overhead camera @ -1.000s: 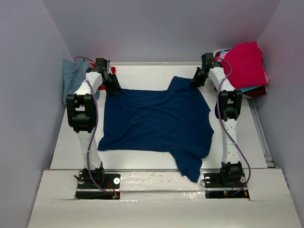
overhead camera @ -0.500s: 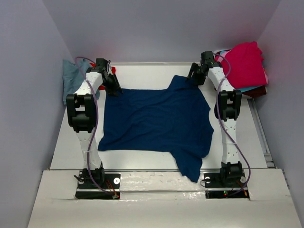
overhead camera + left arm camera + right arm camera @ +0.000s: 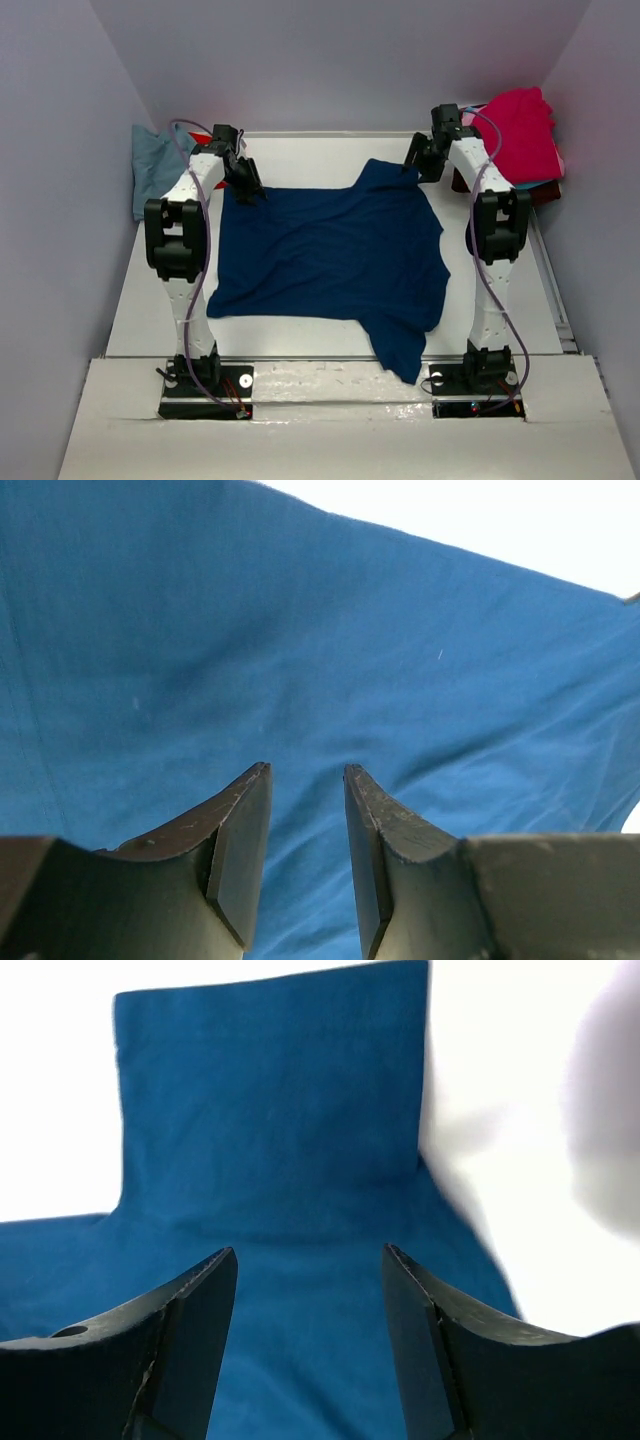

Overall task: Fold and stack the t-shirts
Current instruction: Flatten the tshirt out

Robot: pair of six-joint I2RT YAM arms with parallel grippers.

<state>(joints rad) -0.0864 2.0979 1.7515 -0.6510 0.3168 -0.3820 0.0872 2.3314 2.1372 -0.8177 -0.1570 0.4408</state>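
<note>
While the navy t-shirt [image 3: 330,255] lies spread mid-frame on the table [image 3: 310,150], long axis left to right, both arms hover at its top edge; left gripper [image 3: 306,772], narrowly parted and empty, over the upper-left corner; right gripper [image 3: 310,1255], wide apart and empty, over the upper-right sleeve [image 3: 270,1090].

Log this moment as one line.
navy tee: spread, unfolded | left gripper: open over tee | right gripper: open at sleeve | tee pile: far right
</note>
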